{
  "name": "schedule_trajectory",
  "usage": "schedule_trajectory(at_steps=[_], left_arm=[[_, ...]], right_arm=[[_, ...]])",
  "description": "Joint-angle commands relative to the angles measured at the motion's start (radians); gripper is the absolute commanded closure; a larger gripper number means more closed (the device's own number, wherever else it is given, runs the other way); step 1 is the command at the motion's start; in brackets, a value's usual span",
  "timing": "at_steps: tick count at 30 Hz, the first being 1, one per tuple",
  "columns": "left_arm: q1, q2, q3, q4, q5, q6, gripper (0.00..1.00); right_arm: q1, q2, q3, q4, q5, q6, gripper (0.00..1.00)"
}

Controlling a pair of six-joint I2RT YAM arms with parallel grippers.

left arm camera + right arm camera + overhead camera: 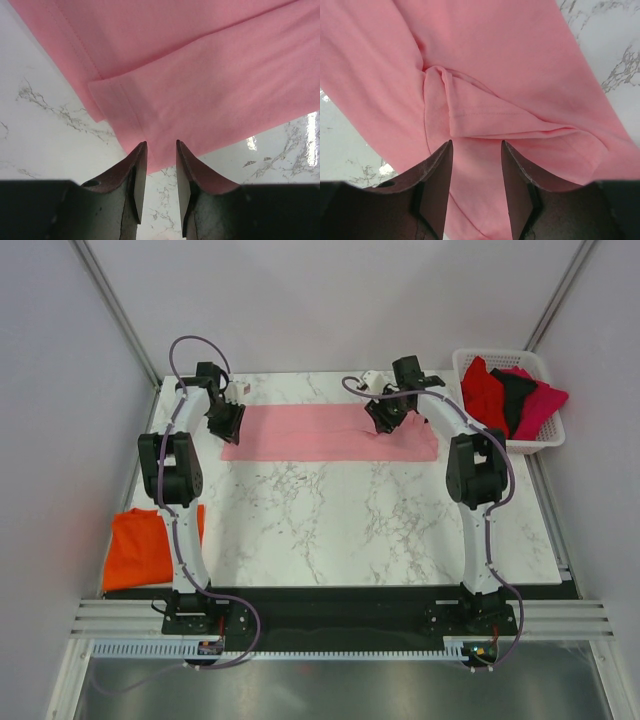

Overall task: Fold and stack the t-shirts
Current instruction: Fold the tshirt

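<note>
- Pink t-shirt (320, 433) lies as a long folded strip across the far side of the marble table (330, 530)
- Left gripper (160, 145) sits at its left end, jaws apart, nothing pinched
- Right gripper (476, 142) over a bunched fold at the other end, jaws parted, cloth loose

White basket (497, 354), marble table (330, 530)

A robot lab cell — bare white walls (330, 300), aluminium rails (340, 618), marble-look table (330, 530), bolted-down arms (175, 480).
</note>
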Motion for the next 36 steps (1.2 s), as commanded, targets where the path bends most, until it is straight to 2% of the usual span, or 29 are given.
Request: schedule_trajectory(at_steps=[1, 17, 20, 21, 24, 27, 36], left_arm=[[0.002, 0.003, 0.006, 0.005, -0.003, 0.015, 0.64], [0.002, -0.001, 0.004, 0.005, -0.014, 0.014, 0.63], [0.002, -0.001, 0.003, 0.005, -0.016, 0.014, 0.63], [0.002, -0.003, 0.001, 0.005, -0.017, 0.012, 0.64], [0.002, -0.003, 0.0, 0.005, -0.016, 0.012, 0.63], [0.002, -0.003, 0.001, 0.005, -0.014, 0.011, 0.63], [0.002, -0.016, -0.008, 0.004, -0.014, 0.014, 0.63]], right_arm=[[0.003, 0.026, 0.06, 0.006, -0.018, -0.012, 0.48], [0.028, 0.063, 0.081, -0.004, -0.01, -0.026, 0.52], [0.032, 0.073, 0.095, -0.005, 0.003, -0.027, 0.64], [0.032, 0.078, 0.104, -0.004, 0.009, -0.027, 0.75], [0.04, 0.078, 0.115, 0.01, 0.04, -0.029, 0.89], [0.047, 0.066, 0.112, 0.033, 0.057, -0.039, 0.94], [0.129, 0.018, 0.032, 0.202, 0.203, -0.144, 0.96]])
